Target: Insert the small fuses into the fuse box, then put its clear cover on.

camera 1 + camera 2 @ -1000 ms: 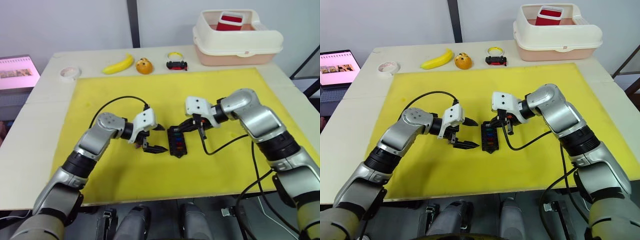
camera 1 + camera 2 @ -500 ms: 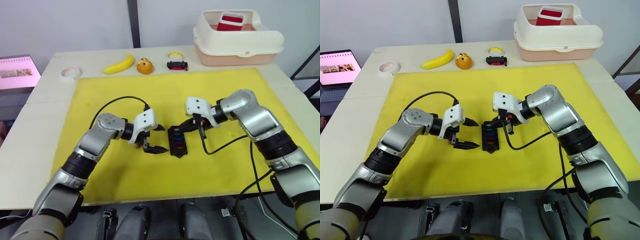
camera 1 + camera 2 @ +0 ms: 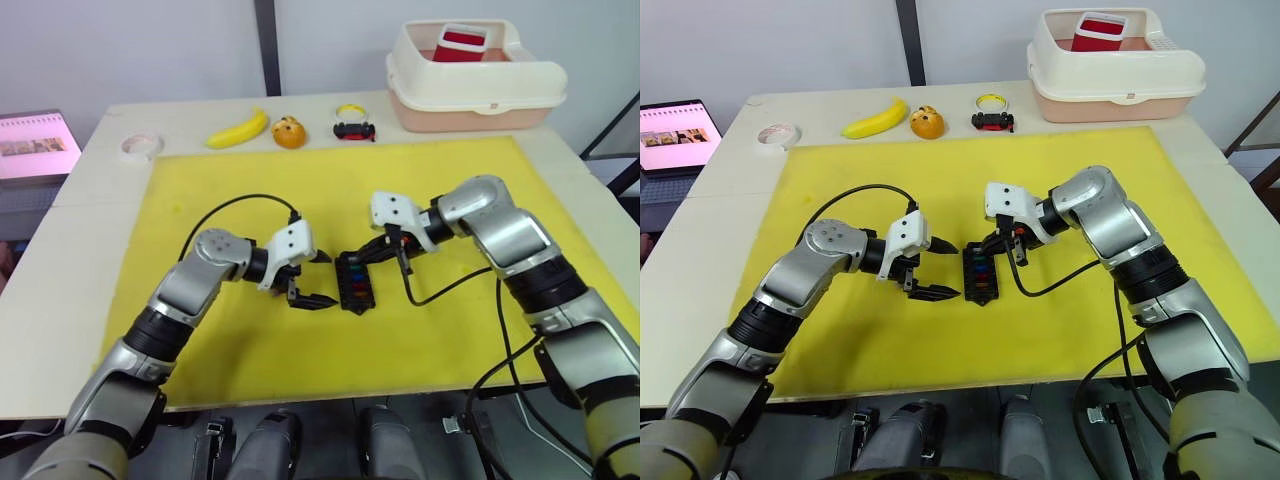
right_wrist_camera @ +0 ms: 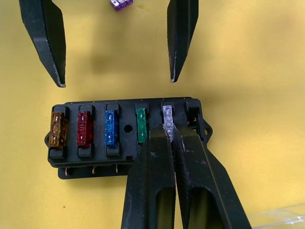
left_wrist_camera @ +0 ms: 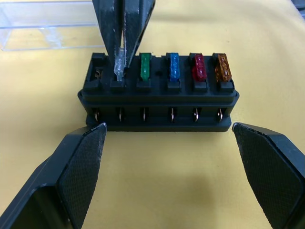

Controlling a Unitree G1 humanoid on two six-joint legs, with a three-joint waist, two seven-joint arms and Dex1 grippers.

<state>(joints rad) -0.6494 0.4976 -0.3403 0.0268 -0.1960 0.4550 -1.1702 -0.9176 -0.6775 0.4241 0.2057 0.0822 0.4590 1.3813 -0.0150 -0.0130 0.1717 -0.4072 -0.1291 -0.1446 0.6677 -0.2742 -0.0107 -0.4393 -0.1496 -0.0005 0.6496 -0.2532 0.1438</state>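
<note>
Pinching clear fuse (image 4: 167, 118) — right end effector (image 4: 172, 143); seated in fuse box (image 4: 126, 136).

The right tool (image 4: 170, 138) covered the lower part of the grey fuse (image 4: 167, 117) and part of the fuse box's (image 4: 126, 138) near edge. The purple fuse (image 4: 121, 4) and the clear cover (image 5: 45, 26) were cut off by the picture's edge. In the eye views the seated fuses were small, but the blue and red ones could be told apart.

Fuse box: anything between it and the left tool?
No, bare yellow mat between the fuse box and the open left tool, seen in left wrist view.
</note>
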